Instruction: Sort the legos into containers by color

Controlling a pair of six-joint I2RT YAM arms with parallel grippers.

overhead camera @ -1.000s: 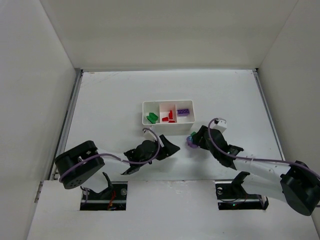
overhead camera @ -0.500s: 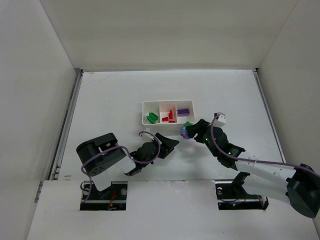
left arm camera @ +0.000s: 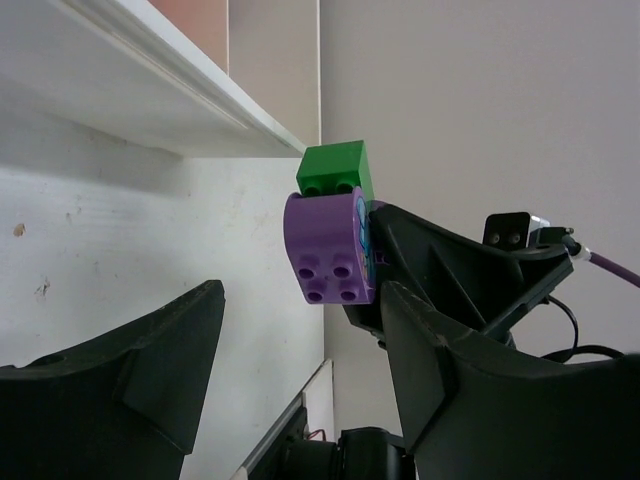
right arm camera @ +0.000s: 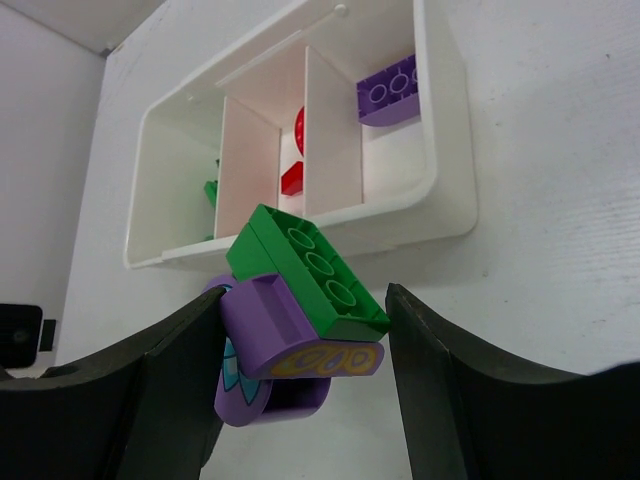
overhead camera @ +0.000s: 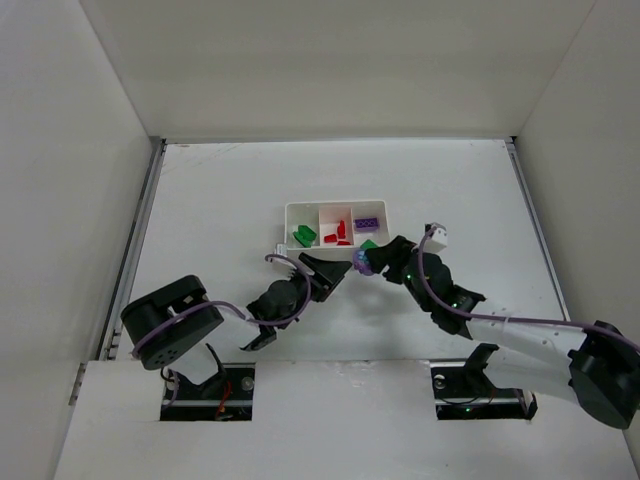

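Note:
The white tray (overhead camera: 335, 207) has three compartments: green legos (overhead camera: 303, 236) on the left, red legos (overhead camera: 337, 234) in the middle and a purple brick (overhead camera: 367, 223) on the right. My right gripper (overhead camera: 366, 262) is shut on a rounded purple piece (right arm camera: 270, 335) with a green brick (right arm camera: 310, 270) stuck on it. It holds them just in front of the tray (right arm camera: 440, 200). My left gripper (overhead camera: 330, 275) is open and empty. In the left wrist view its fingers (left arm camera: 150, 360) stand either side of the purple piece (left arm camera: 330, 250) and short of it, with the green brick (left arm camera: 338, 175) on top.
White walls enclose the table on the left, back and right. The right arm's cable (overhead camera: 520, 320) runs along the near right of the table. Both arms reach in close together just in front of the tray.
My right gripper has carried the purple and green piece left, closer to the tray's front wall. My left gripper has swung up and toward that piece.

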